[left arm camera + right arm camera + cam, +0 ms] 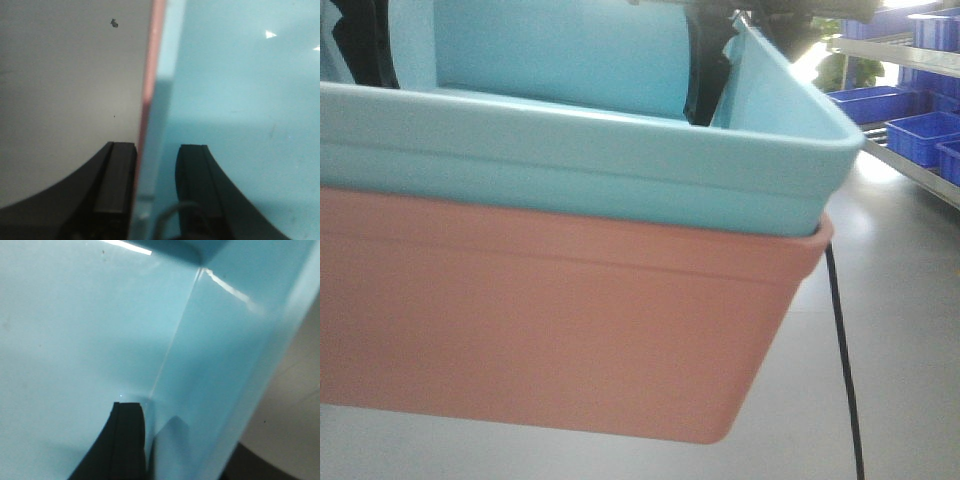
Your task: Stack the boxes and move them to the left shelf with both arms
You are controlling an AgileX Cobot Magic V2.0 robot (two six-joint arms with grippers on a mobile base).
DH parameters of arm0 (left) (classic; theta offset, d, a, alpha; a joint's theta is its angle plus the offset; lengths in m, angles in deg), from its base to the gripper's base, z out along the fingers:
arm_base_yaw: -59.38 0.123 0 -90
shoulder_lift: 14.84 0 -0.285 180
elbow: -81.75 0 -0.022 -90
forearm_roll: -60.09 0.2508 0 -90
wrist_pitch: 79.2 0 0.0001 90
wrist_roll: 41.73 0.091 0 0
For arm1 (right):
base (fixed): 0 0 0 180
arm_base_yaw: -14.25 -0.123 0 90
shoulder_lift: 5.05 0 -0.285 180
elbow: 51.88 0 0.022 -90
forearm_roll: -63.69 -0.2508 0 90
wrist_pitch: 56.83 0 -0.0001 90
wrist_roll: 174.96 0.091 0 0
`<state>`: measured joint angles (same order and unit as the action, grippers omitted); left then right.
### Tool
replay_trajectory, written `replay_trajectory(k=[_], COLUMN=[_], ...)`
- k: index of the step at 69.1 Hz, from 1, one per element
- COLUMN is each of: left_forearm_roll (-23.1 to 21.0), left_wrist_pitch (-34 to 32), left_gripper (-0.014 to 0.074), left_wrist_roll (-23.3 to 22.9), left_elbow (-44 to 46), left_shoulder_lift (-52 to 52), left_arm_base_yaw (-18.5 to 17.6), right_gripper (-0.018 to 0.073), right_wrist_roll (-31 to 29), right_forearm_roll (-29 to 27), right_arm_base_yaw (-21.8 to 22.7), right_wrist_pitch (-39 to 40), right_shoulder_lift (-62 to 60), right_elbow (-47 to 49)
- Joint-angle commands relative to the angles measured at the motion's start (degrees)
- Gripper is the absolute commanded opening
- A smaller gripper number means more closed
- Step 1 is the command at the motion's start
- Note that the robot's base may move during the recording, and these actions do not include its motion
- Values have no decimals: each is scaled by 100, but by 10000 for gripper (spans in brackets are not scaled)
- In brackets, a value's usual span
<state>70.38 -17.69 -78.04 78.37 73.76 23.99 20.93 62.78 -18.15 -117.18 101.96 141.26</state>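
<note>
The light sky-blue box (620,160) sits nested inside the salmon-pink box (550,320). Both are held off the floor, tilted, and fill the front view. My left gripper (157,147) is shut across their stacked left wall. One finger (117,180) lies outside by the pink rim (150,75), the other inside the blue box (240,90). My right gripper (195,435) clamps the blue box's (90,330) right wall, with one finger (127,440) inside and the other mostly hidden outside. The left shelf is out of view.
A steel rack (900,160) holding several dark-blue crates (920,135) stands at the right. A black cable (845,370) hangs down beside the boxes. Grey floor (900,330) lies below and to the right.
</note>
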Motion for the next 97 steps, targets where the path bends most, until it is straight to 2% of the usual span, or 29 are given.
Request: replay_trajectory(k=[1, 97], left_forearm_roll=[-799, -852], left_wrist_pitch=[-462, -462], left_gripper=[-3, -3], left_wrist_roll=[462, 462], left_elbow=[243, 243], left_shoulder_lift=[-347, -347], left_arm_base_yaw=[-174, -174], right_gripper=[48, 48], right_wrist_roll=[-18, -18], right_forearm_roll=[245, 245], right_arm_base_yaw=[49, 49], right_wrist_pitch=[757, 759], right_shoulder_lift=[-226, -226], right_elbow=[180, 180])
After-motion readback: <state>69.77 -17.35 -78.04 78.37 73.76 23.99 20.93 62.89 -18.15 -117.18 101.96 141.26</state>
